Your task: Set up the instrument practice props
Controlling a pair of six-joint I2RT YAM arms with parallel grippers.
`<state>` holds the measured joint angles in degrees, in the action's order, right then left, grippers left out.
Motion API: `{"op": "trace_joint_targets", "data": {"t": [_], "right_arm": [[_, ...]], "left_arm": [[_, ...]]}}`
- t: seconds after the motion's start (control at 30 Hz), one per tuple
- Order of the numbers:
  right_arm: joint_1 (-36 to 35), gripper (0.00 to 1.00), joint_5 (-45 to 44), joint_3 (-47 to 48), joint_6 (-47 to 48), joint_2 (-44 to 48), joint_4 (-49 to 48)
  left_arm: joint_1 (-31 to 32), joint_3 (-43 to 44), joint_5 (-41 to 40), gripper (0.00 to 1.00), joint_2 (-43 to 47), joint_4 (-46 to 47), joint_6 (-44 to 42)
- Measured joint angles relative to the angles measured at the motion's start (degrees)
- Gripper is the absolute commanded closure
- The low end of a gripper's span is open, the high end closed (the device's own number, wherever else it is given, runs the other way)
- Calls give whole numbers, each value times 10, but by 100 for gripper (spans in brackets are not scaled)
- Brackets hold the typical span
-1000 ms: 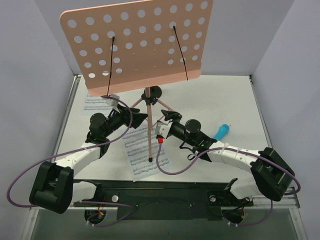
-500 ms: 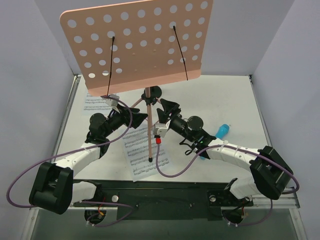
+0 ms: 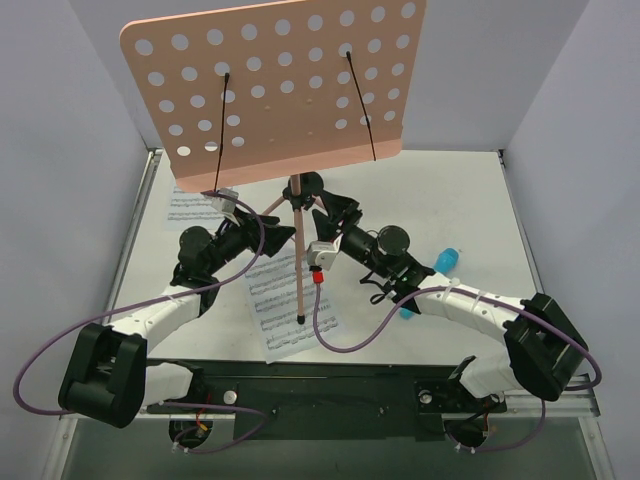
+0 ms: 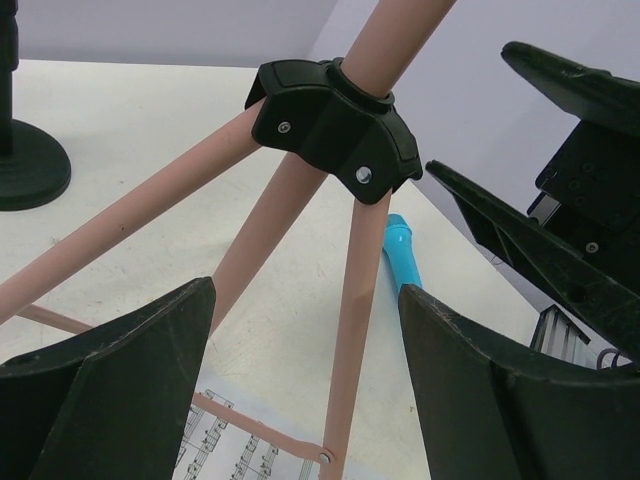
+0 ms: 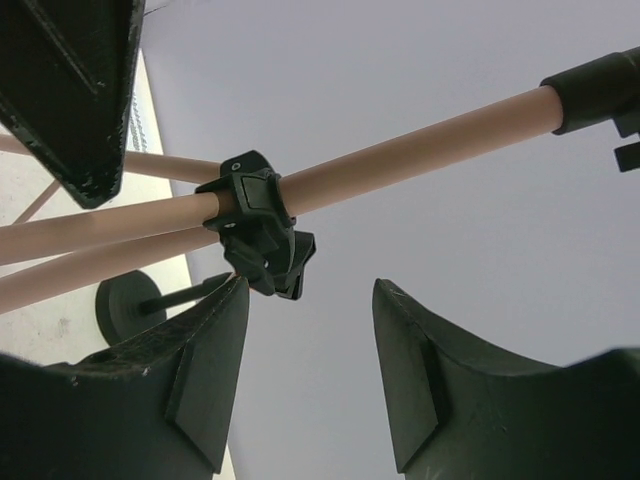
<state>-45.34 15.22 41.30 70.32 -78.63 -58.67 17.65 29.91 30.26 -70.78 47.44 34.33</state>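
Note:
The pink perforated music-stand desk [image 3: 275, 85] with two black wire page-holders [image 3: 221, 130] stands tall on its pink tripod [image 3: 298, 262]. One sheet-music page [image 3: 285, 300] lies under the tripod's near foot, another [image 3: 188, 206] at the back left. My left gripper [image 3: 280, 234] is open just left of the pole; in the left wrist view its jaws [image 4: 305, 300] straddle a tripod leg [image 4: 356, 320] without touching it, below the black hub [image 4: 335, 120]. My right gripper [image 3: 338, 212] is open beside the hub, with nothing between its fingers [image 5: 310, 290]; the black joint [image 5: 255, 230] sits just above the left finger.
A light blue tube-like object [image 3: 444, 262] lies on the table right of the tripod, close to my right arm. A black round base with an upright post shows behind the pole. Grey walls close in the table on the left, right and back.
My right gripper has moved away from me and a little left, up towards the tripod's hub. The left arm, the stand and the pages have not moved.

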Motion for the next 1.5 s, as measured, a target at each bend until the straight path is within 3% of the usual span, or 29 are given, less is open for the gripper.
{"op": "trace_joint_targets", "data": {"t": [0.9, 1.17, 1.23, 1.27, 1.5], "right_arm": [[-1, 56, 23, 34, -4, -36, 54], [5, 78, 27, 58, 4, -63, 61], [8, 89, 28, 61, 5, -63, 62], [10, 100, 29, 62, 6, -63, 61], [11, 100, 31, 64, 4, -63, 60]], "left_arm": [[-2, -19, 0, 15, -33, 71, 40], [-6, -19, 1, 15, -33, 73, 43], [-6, -19, 1, 15, -33, 73, 43], [-6, -19, 1, 15, -33, 73, 43], [-6, -19, 2, 15, -33, 73, 45]]}}
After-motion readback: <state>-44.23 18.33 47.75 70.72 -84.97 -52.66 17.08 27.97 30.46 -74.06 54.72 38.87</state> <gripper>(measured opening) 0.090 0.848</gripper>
